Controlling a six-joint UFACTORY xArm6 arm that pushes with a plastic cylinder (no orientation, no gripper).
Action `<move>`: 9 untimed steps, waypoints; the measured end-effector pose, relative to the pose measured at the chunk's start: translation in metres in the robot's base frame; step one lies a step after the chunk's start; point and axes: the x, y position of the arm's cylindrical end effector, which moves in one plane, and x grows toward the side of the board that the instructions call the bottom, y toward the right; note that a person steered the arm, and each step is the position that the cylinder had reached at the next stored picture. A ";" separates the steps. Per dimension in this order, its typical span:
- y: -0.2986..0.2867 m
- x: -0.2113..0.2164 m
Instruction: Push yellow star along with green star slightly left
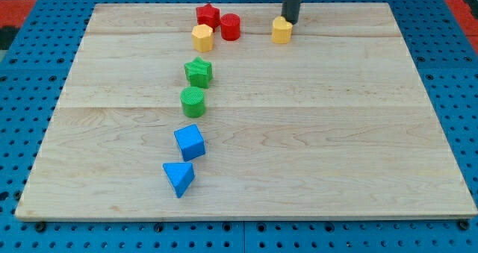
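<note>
I have nothing that opens or closes, only a rod, and my tip (289,22) holds nothing. It sits low on the worktop (336,133) near the view's top edge. It is touching, or all but touching, the upper right side of a yellow block (281,30) whose shape I read as a heart rather than a star, though it is small and I am not sure.

The yellow star (202,37), as I judge it, lies well off to the view's left of my tip and a little lower. It is tucked against a red cylinder (230,27), with a red star (208,16) just above it. The green star (199,72) lies further down from there, apart from the yellow star but almost straight below it, with a green cylinder (193,101) below that.

So both task blocks are to the left of my tip, stacked one above the other in the view. A leftward push has to start from their right sides. I judge that one straight stroke cannot catch both, since the red cylinder guards the yellow star's right flank. I would drop down past the near yellow block, come in between the two stars' right edges, and nudge each one in turn
</note>
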 end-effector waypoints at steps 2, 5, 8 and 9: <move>-0.037 0.088; -0.015 0.143; -0.106 0.140; -0.118 0.116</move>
